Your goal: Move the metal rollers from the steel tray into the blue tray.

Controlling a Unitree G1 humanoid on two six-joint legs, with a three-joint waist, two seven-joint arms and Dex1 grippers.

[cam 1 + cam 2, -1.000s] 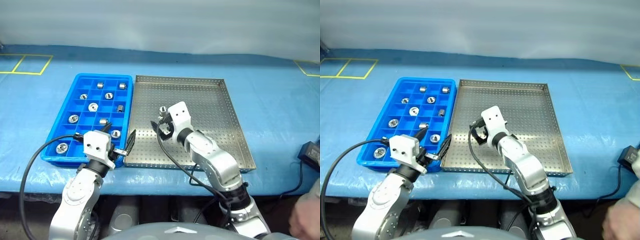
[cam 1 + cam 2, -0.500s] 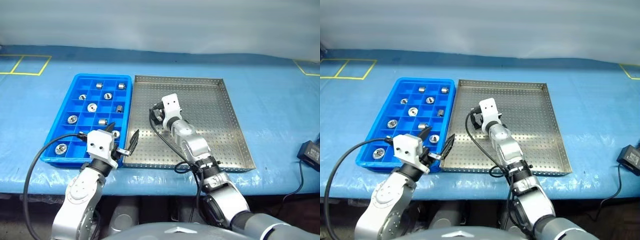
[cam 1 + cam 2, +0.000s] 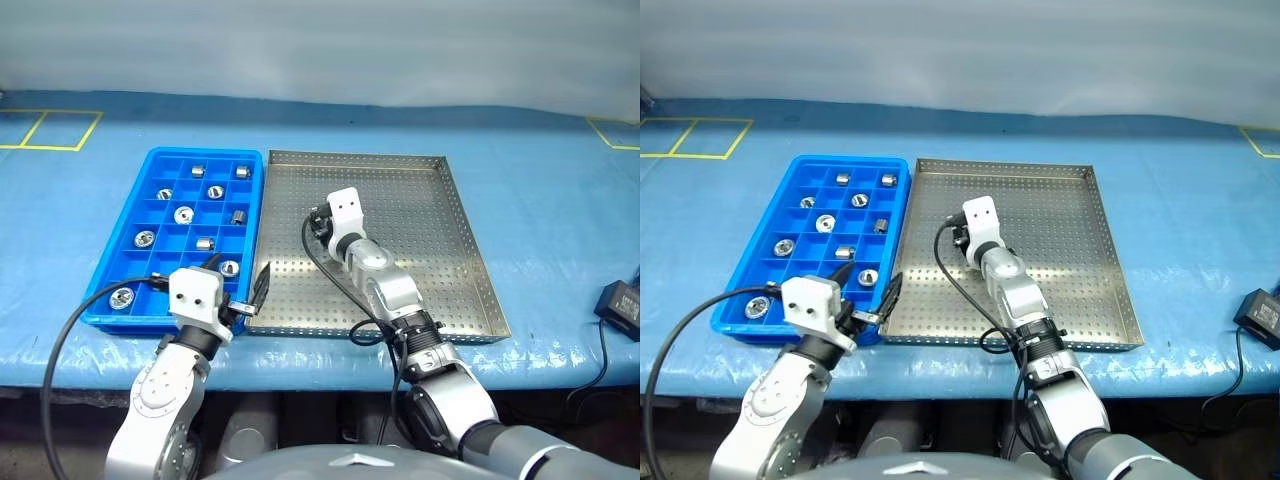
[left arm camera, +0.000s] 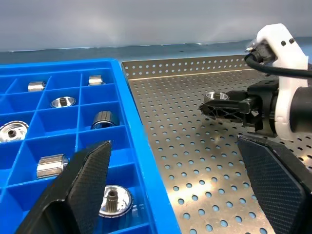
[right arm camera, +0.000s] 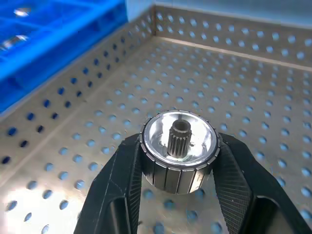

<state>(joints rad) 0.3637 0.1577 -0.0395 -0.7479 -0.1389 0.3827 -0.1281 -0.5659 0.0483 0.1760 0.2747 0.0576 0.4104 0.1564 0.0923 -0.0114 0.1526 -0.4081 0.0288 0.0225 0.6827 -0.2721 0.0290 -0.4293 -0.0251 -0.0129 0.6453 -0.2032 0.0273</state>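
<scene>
The right end effector [image 5: 178,195] is out over the steel tray [image 3: 440,290], in its left half near the middle, and its 2 black fingers [image 5: 122,190] are pinching 1 roller [image 5: 179,150]. In the right wrist view the roller stands upright between them, its toothed centre hub facing up, a finger pressed against each side, with the perforated floor just beneath. From the left wrist view the same roller shows as a small bright disc at the tips of the right end effector [image 4: 214,103], low over the floor; whether it touches the floor I cannot tell.

The left end effector [image 3: 240,285] is spread wide and holds nothing. It hangs at the near edge of the 2 trays, where the blue tray [image 3: 105,300] meets the steel tray, with 1 finger [image 4: 85,178] over the blue compartments and the other over the perforated floor.

The blue tray sits touching the left side of the steel tray on the blue tabletop [image 3: 540,200]. 10 rollers [image 3: 184,214] lie in its compartments, 1 per cell, scattered from the far rows to the near-left corner. Some stand on end, others lie on their sides.
</scene>
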